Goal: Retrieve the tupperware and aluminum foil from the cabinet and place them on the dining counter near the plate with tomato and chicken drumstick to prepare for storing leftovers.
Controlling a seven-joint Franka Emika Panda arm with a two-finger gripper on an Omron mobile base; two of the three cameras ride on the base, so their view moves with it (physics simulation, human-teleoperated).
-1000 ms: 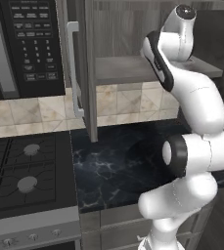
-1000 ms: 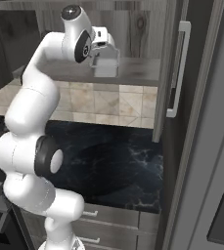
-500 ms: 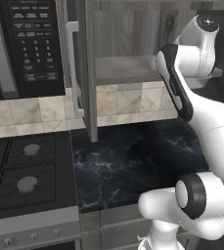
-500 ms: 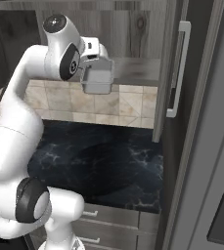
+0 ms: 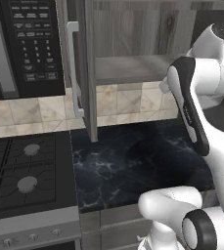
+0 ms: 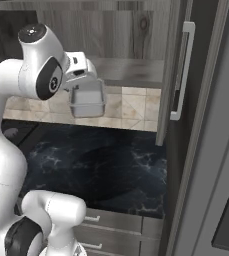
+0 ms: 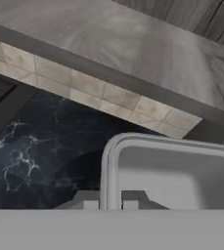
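- Kitchen corner: black marbled counter (image 6: 101, 165) under an open grey wood-grain cabinet (image 6: 131, 70).
- tupperware (image 6: 87, 99): translucent grey-white, held in the air over the counter, just in front of the shelf edge.
- gripper (image 6: 81, 75): at the container's 12 o'clock, clamped on its rim.
- stove (image 5: 20, 171): at the counter's 9 o'clock.

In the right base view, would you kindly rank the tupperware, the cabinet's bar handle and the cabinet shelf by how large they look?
1. The cabinet shelf, widest.
2. The bar handle, long but thin.
3. The tupperware, smallest; it hangs nearer the camera, so its true size is unsure.
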